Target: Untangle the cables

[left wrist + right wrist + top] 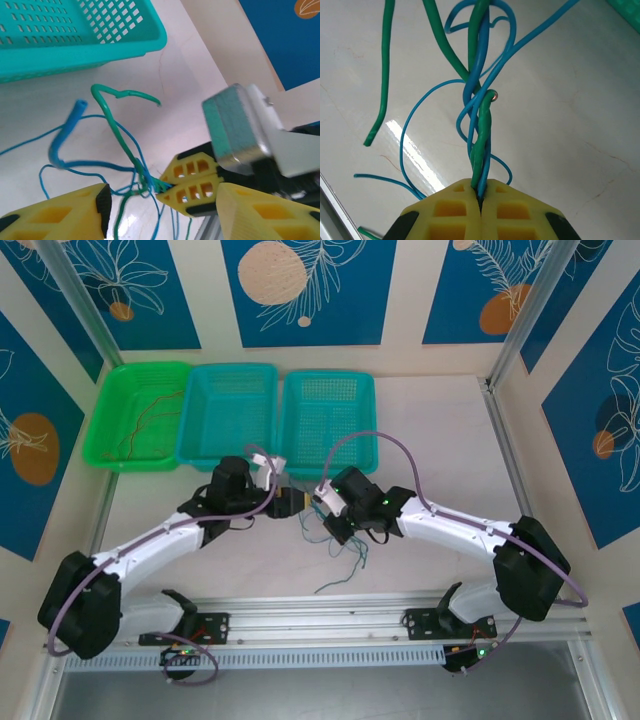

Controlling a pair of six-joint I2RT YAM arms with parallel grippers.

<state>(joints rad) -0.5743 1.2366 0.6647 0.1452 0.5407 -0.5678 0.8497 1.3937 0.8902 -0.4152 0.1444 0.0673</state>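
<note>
Cables [345, 548] — one tangle of green and blue strands on the pale table [450, 430], just 6 o'clock of centre in the top view, with loose ends trailing on toward 6 o'clock. Right claw [481, 200]: yellow fingers pressed fully together, pinching a twisted green strand [482, 127] and a blue one running beside it; above the grip, toward 12 o'clock in its wrist view, the strands wind round each other. Left claw [162, 200]: jaws standing well apart, holding nothing; the right claw's tips and the knot of cables are still beyond its fingertips. A thick blue strand [65, 132] arcs off to 9 o'clock there, and a hooked green end rises toward 12 o'clock. In the top view the two claws nearly meet tip to tip at centre. Baskets at the far edge: green basket [115, 440] at 11 o'clock holding a thin red wire [150, 405], then two teal baskets [228, 455] toward 12 o'clock.
</note>
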